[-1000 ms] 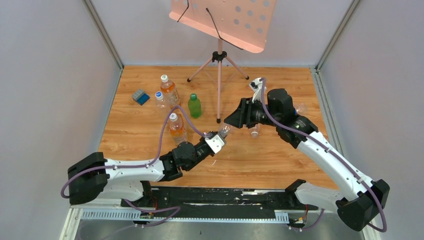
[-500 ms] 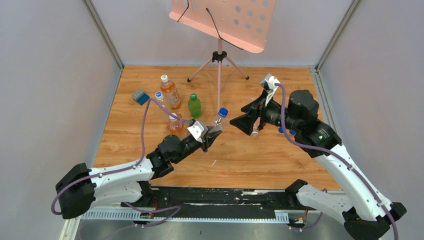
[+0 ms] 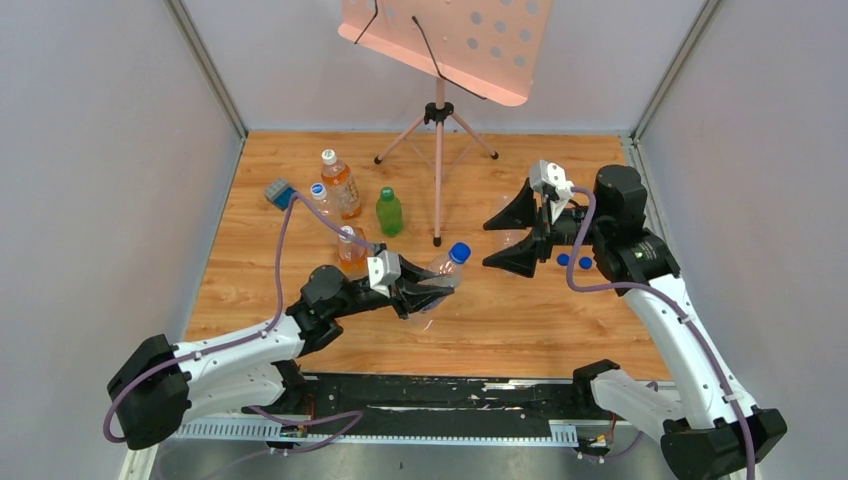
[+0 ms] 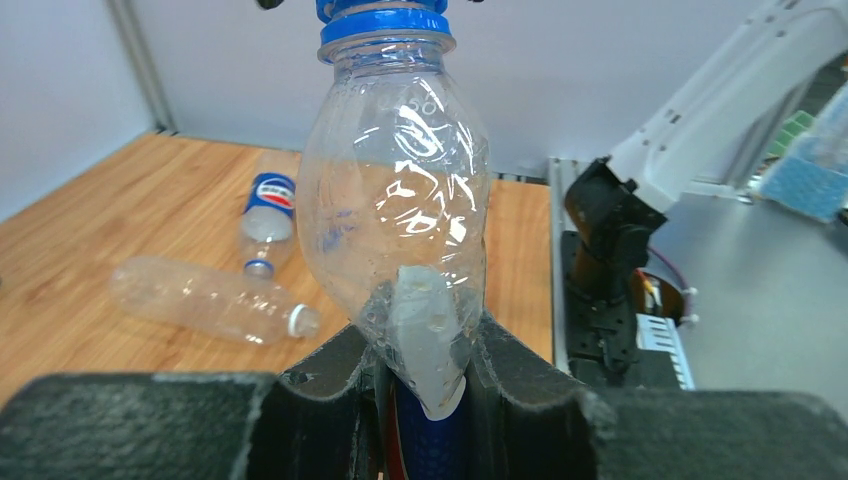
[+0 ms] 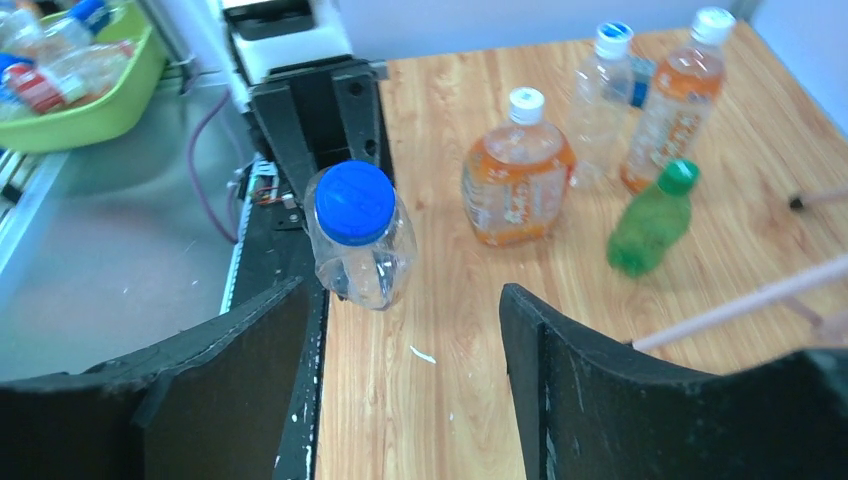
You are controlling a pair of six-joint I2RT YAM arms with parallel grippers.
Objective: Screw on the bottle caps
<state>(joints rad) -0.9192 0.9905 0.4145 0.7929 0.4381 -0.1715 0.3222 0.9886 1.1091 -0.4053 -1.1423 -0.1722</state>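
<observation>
My left gripper (image 3: pixel 418 292) is shut on the lower part of a clear crumpled bottle (image 3: pixel 440 271), holding it above the table and tilted toward the right arm. A blue cap (image 3: pixel 460 251) sits on its neck. In the left wrist view the bottle (image 4: pixel 400 200) rises between my fingers with the cap (image 4: pixel 385 15) at the top edge. My right gripper (image 3: pixel 514 236) is open and empty, a short way right of the cap and facing it. In the right wrist view the capped bottle (image 5: pixel 355 205) shows near the left finger. Two loose blue caps (image 3: pixel 573 262) lie on the table.
Two orange bottles with white caps (image 3: pixel 338 180) (image 3: pixel 350 246), a clear blue-capped bottle (image 3: pixel 320 198) and a green bottle (image 3: pixel 389 212) stand at back left. A blue-grey block (image 3: pixel 280 192) lies beside them. A tripod stand (image 3: pixel 438 170) is at the back. Two clear bottles (image 4: pixel 210 300) lie on the table.
My right gripper has drawn back to the right, away from the bottle, and stands wide open. The bottle now carries a blue cap. My left arm has shifted it up.
</observation>
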